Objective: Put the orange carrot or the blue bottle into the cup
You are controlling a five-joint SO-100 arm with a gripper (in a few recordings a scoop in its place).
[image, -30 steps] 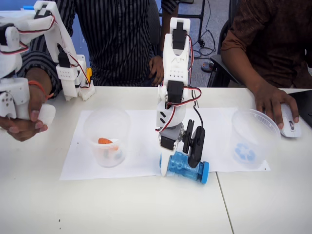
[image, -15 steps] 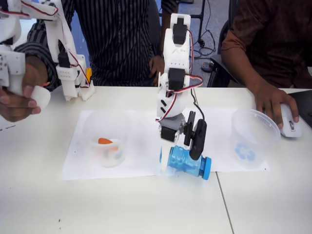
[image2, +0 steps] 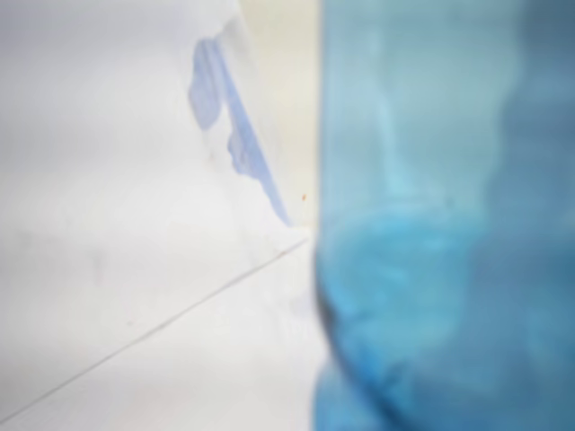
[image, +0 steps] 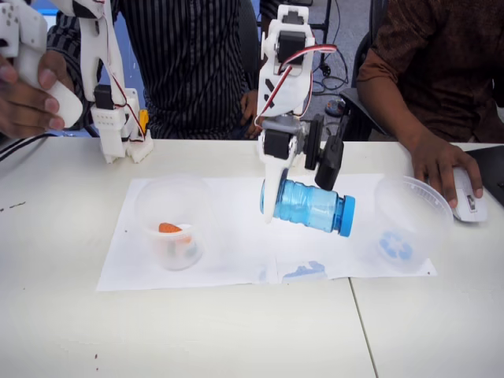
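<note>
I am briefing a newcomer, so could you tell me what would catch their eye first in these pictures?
The blue bottle, held sideways in the gripper above the paper mid-table. Then the clear cups at each side: the left cup holds the orange carrot, the right cup bears blue arrows.

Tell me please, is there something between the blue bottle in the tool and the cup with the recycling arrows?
Nothing visible blocks the way. In the fixed view the tool holds the blue bottle lifted above the paper sheet, cap pointing toward the cup. Only bare paper lies between them. A person's hand rests just behind the cup.
</note>
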